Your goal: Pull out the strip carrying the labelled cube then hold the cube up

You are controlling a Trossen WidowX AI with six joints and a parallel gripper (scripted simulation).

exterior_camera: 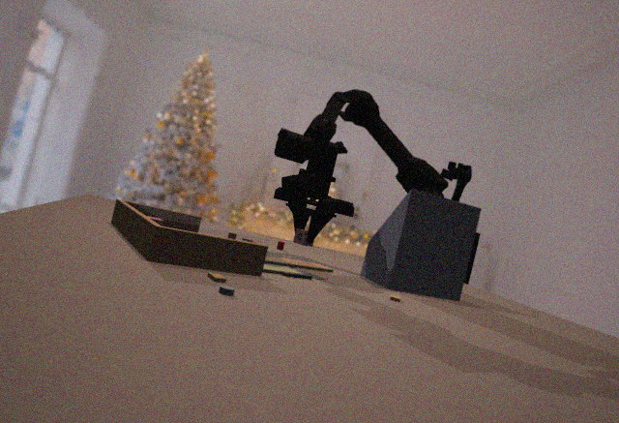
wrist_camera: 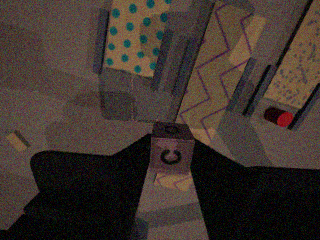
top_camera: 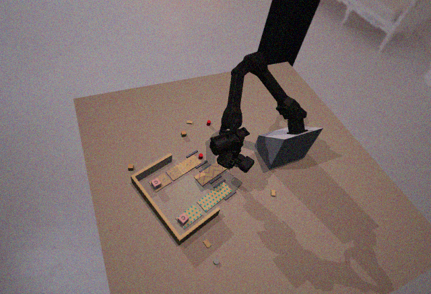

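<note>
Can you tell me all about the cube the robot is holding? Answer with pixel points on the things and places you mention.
It's a small, dull pink cube (exterior_camera: 300, 236) (wrist_camera: 171, 156) with a black letter C on its front and a dark mark on top. The hand (exterior_camera: 303, 244) (wrist_camera: 169, 139) pinches it from both sides, above the table. I can't tell what it's made of.

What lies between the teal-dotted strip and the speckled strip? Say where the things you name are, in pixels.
The zigzag strip (top_camera: 209, 175) (exterior_camera: 309, 264) (wrist_camera: 211, 70), with dark rails (top_camera: 217, 181) (wrist_camera: 184, 67) on either side of it. The top and wrist views both show this.
</note>
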